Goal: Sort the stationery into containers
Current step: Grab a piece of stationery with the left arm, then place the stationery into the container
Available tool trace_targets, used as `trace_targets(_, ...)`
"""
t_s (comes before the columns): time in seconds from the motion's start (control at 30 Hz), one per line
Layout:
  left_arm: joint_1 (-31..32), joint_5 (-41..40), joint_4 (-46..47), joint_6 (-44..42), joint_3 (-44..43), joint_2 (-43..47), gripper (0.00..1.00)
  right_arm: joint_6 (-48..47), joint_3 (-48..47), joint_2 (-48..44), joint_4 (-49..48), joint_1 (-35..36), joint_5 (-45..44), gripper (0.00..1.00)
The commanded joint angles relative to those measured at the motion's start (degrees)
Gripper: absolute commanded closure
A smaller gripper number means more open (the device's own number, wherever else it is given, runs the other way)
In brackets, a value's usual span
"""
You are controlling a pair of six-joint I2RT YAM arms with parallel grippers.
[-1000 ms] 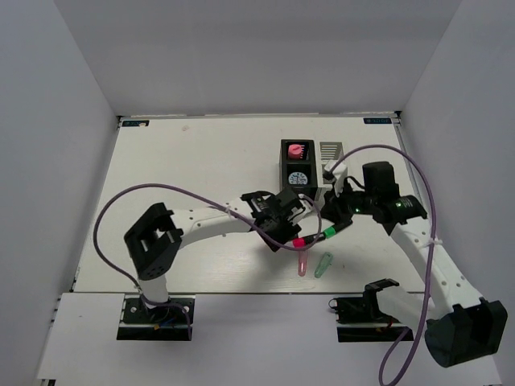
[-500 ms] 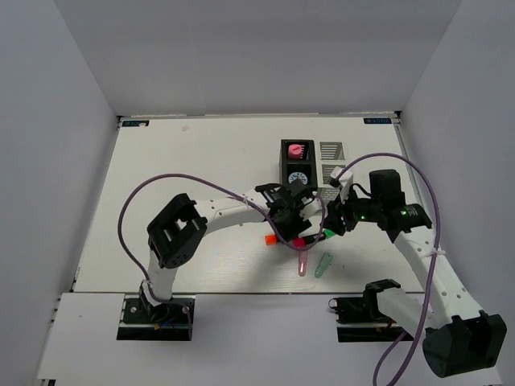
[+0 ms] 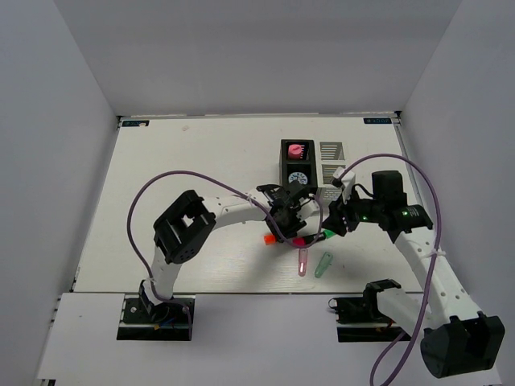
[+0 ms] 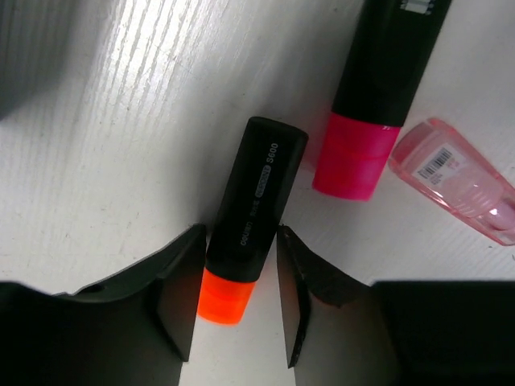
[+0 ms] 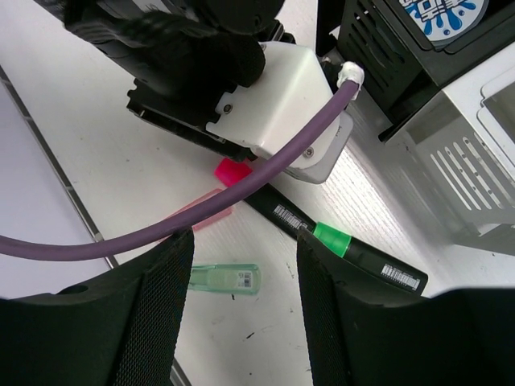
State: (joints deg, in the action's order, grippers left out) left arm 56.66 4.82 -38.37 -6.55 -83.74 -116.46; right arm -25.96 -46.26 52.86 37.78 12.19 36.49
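The orange-capped marker (image 4: 256, 193) reads "S600" on its barrel; the pink capsule (image 4: 463, 189) carries a barcode label.

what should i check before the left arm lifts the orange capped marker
1. Black marker with orange cap sits between the left pincer fingers: ok.
2. Fingers truly clamped on it: cannot tell; they lie right against its sides, and it rests on the table.
3. Hold near the marker's middle: ok; the fingertips flank the barrel about midway along the marker.
4. Black marker with pink cap and translucent pink capsule outside the pincer: ok.
5. Right pincer open and holding nothing: ok.
6. Room between the two arms: cannot tell; the top view shows the right pincer close beside the left one.
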Motion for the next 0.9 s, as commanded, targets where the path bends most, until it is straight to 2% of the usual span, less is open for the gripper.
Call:
trace_targets(0.0, 0.0, -0.5, 0.5, -0.6, 1.5, -0.7, 0.51, 0.2, -0.1, -1.6, -0.1, -0.6, 3.4, 0.42)
trace_targets(0.1, 0.0, -2.3, 1.0, -0.3, 3.3, -0.9, 0.53, 0.3, -0.3, -2.1, 0.0, -1.1, 3.8, 0.42)
trace_targets(0.2, 0.3, -3.5, 0.8, 0.0, 4.6, -1.3, 0.70, 0.4, -0.4, -2.1, -0.1, -1.6, 4.0, 0.42)
trace_targets(0.23, 0.2, -3.7, 0.7, 0.1, 4.8, -1.4, 0.80, 0.3, -0.2, -2.1, -0.1, -1.9, 4.0, 0.42)
trace_targets(0.33, 0.2, -4.3, 0.1, 1.4, 5.3, -0.4, 1.00, 0.1, -0.1, -2.6, 0.1, -2.4, 3.9, 0.41)
trace_targets(0.37, 0.2, -4.4, 0.1, 1.9, 5.3, 0.3, 1.00, 0.1, -0.2, -2.6, 0.3, -2.5, 3.6, 0.36)
trace_targets(0.4, 0.2, -4.3, -1.0, 3.5, 5.2, 1.2, 1.00, 0.4, -0.3, -2.4, 0.5, -2.8, 3.0, 0.23)
trace_targets(0.47, 0.2, -3.9, -1.4, 5.7, 4.2, 6.2, 1.00, 0.2, -0.2, -2.5, 0.7, -3.1, 1.0, 0.21)
trace_targets(0.5, 0.0, -4.0, -2.6, 6.1, 3.7, 9.3, 1.00, 0.2, -0.2, -2.5, 0.6, -3.2, 0.3, 0.32)
trace_targets(0.57, -0.7, -4.2, -3.7, 8.7, 0.0, 13.6, 1.00, 0.4, -0.7, -1.9, 0.7, -3.1, -1.8, 0.96)
trace_targets(0.6, -1.0, -3.9, -5.1, 9.2, -3.1, 15.8, 1.00, 0.6, -0.8, -1.6, 1.0, -3.4, -2.4, 1.00)
trace_targets(0.7, -2.9, -3.2, -4.9, 10.4, -11.8, 18.2, 1.00, 0.9, -0.9, -1.1, 0.8, -3.5, -2.8, 1.00)
trace_targets(0.77, -5.0, -1.9, -2.2, 11.3, -18.4, 17.1, 1.00, 1.3, -1.0, -0.9, 0.8, -3.5, -2.5, 0.73)
trace_targets(0.83, -6.6, -0.7, 0.1, 13.1, -20.9, 15.8, 1.00, 1.3, -0.7, -1.0, 0.5, -3.6, -2.8, 0.55)
trace_targets(0.87, -7.4, 1.1, 5.6, 13.9, -22.8, 14.1, 1.00, 1.3, -0.6, -1.1, 0.5, -3.6, -3.0, 0.53)
